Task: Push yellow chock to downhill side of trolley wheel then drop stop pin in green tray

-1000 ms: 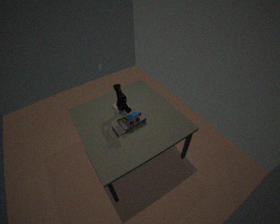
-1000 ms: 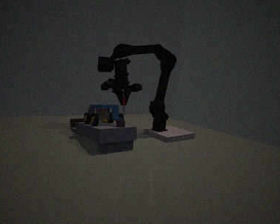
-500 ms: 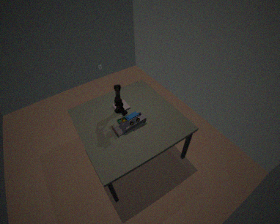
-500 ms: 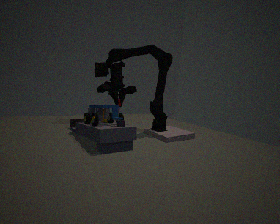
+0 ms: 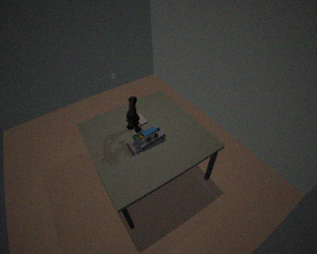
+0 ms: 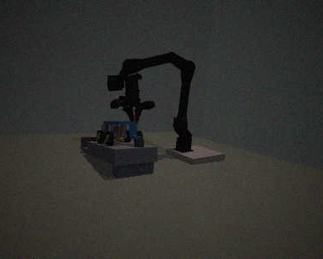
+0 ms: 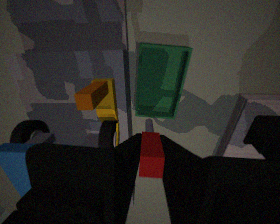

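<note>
My gripper [image 7: 149, 139] [image 5: 137, 129] is shut on the red-headed stop pin [image 7: 152, 155] [image 6: 135, 116]. The pin is clear of the ramp, and its grey shaft points down. In the wrist view its tip appears just short of the near edge of the green tray [image 7: 160, 82]. The blue trolley [image 5: 150, 131] [image 6: 116, 123] [image 7: 10, 159] stands on the grey ramp [image 5: 155, 143] [image 6: 134, 156] [image 7: 81, 66]. The yellow chock [image 7: 107, 111] with its orange handle is on the ramp, close against a wheel [image 7: 107, 134] on the trolley's downhill side. Its rubber base is not clearly visible.
The tray lies beside the ramp's long side. The arm's pale base plate [image 6: 209, 154] [image 7: 232, 132] is on the tray's other side. The ramp and trolley are close to the left of the gripper in the wrist view. The scene is dim, with arm shadows over the ramp and tray.
</note>
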Action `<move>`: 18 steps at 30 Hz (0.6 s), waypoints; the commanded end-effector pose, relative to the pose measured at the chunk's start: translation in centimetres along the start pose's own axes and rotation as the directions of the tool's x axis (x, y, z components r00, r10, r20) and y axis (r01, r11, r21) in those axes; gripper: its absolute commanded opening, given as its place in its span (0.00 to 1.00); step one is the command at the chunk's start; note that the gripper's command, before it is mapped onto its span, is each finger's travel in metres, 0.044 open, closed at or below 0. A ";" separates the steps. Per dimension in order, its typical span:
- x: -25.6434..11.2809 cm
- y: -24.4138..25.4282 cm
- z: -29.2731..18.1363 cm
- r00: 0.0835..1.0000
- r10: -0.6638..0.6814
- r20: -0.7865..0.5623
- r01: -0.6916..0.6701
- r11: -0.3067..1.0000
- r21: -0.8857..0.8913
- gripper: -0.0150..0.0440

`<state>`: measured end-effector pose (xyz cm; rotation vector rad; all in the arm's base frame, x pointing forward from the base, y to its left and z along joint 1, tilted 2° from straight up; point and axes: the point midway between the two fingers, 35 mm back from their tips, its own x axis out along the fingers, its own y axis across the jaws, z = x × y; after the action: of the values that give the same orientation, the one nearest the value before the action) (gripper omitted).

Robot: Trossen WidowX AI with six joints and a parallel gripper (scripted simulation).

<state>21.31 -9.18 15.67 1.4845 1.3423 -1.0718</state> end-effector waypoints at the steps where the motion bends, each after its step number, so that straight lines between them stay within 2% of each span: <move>1: 0.0 0.0 0.0 1.000 0.009 0.022 -0.011 0.995 0.096 0.25; 9: 0.0 -0.1 -0.2 0.997 0.030 0.067 -0.051 0.941 0.335 0.25; 18: 0.0 -0.2 -0.3 0.992 0.058 0.115 -0.114 0.809 0.577 0.25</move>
<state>21.26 -8.96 15.89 1.8330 0.9673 -1.4985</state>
